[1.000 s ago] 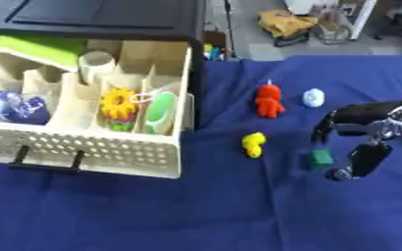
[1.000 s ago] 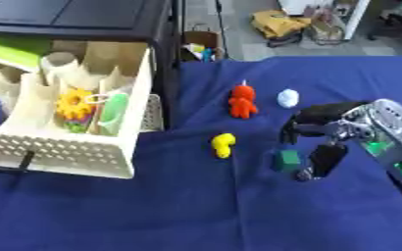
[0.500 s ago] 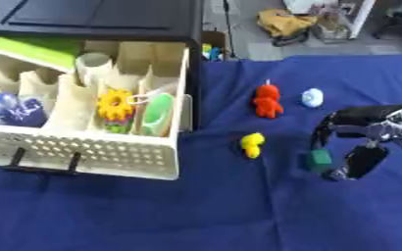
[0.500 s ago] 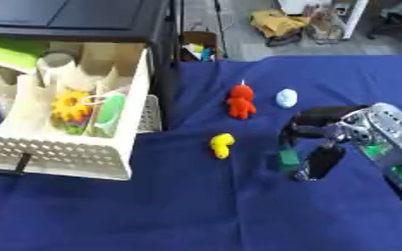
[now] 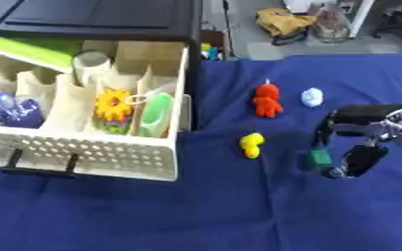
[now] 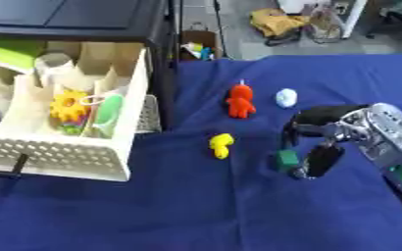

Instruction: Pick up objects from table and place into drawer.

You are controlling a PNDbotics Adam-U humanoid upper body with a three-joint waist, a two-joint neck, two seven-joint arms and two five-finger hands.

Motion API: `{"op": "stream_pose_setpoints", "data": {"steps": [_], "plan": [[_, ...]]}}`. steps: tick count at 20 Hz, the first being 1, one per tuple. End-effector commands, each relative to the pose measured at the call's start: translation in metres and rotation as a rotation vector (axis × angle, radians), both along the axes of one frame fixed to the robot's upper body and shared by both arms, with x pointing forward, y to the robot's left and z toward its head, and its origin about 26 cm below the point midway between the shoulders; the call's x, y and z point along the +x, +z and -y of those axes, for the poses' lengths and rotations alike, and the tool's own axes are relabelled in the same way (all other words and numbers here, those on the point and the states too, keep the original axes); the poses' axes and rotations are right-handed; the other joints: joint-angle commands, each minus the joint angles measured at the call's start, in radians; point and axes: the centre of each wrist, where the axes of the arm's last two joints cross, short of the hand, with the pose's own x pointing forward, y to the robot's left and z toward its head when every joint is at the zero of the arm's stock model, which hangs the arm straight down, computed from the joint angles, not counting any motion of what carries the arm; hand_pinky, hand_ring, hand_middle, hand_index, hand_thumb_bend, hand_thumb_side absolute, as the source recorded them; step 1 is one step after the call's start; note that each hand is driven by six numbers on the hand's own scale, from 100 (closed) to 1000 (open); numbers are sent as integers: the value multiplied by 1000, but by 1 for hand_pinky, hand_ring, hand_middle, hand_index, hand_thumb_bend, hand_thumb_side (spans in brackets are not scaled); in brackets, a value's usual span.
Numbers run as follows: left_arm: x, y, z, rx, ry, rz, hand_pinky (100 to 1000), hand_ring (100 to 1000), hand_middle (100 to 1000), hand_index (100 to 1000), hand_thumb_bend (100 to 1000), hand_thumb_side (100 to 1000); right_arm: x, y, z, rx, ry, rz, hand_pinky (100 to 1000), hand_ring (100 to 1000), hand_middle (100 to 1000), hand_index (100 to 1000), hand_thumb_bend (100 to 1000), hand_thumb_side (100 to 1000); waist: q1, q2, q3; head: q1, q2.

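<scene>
Nearest me, the right hand [image 6: 320, 142] comes in from the right side, fingers curled downward over a small green block [image 6: 286, 160] on the blue cloth [image 6: 196, 211]. The block sits right between thumb and fingers; whether they are actually pinching it I cannot tell, and it seems not yet lifted. The left hand is nowhere in sight.

Just to the hand's left lies a yellow toy [image 6: 221, 145], untouched. Beyond the hand, a little farther out, stand a red figure [image 6: 239, 101] and a pale round piece [image 6: 286, 97], near each other. So four things look left to carry.

Well off to the hand's left, the cream drawer [image 5: 93, 154] is pulled open and already holds a yellow flower [image 5: 113, 104], a green scoop-like thing [image 5: 156, 115] and some blue items [image 5: 3, 109], so I judge the job partly done.

Past the table's far edge is grey floor with a yellow bag [image 5: 288, 20].
</scene>
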Motion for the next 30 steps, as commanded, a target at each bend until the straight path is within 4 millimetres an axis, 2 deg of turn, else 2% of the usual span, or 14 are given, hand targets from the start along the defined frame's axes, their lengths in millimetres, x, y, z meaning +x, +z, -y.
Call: {"op": "stream_pose_setpoints", "data": {"steps": [1,16,22,30], "plan": [[-1,5,1,12,-5,21,504,688,717,838,401,1000,-1,10,5,-19,-15,34,776,843,653,771,414,328,1,-14,0,-2,-14],[0,6,2,14,-7,21,495,688,714,837,398,1000,2,1,6,-22,-20,11,757,829,621,741,417,326,-1,-8,2,-1,-18],[0,6,3,15,-8,20,492,688,714,837,394,1000,2,0,4,0,-31,45,740,813,588,710,389,354,-2,-6,4,-1,-19],[0,7,3,17,-10,20,489,689,714,837,392,1000,5,-5,5,-6,-50,98,713,789,549,654,356,323,-2,-3,5,-2,-21]]}}
